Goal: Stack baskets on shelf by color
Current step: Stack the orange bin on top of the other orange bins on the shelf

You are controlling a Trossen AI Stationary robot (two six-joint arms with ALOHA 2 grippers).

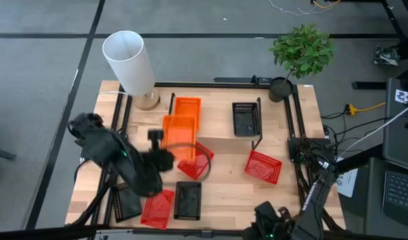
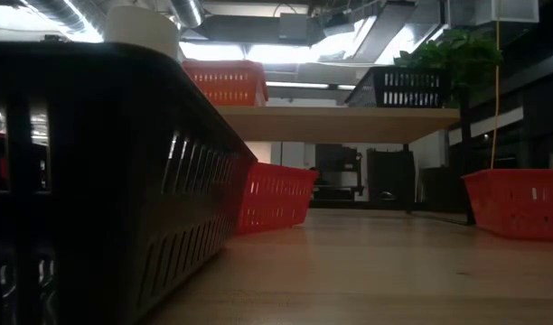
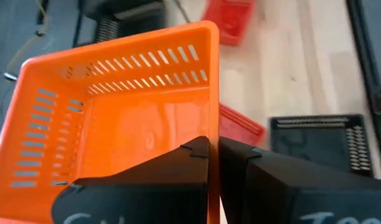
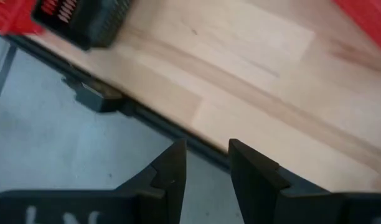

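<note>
1. Light-wood plank shelf on black wire legs: just ahead of the left pincer; carries one orange mesh basket and one black mesh basket.
2. Orange plastic mesh basket, held: rim clenched in the left pincer, raised at the shelf's orange end. Best practice, judged: keep it level, align over the shelved orange one, lower to nest before releasing.
3. Right pincer: fingers parted, empty, over the table's near edge, waiting.
4. Red mesh baskets: on the table, unshelved.
</note>
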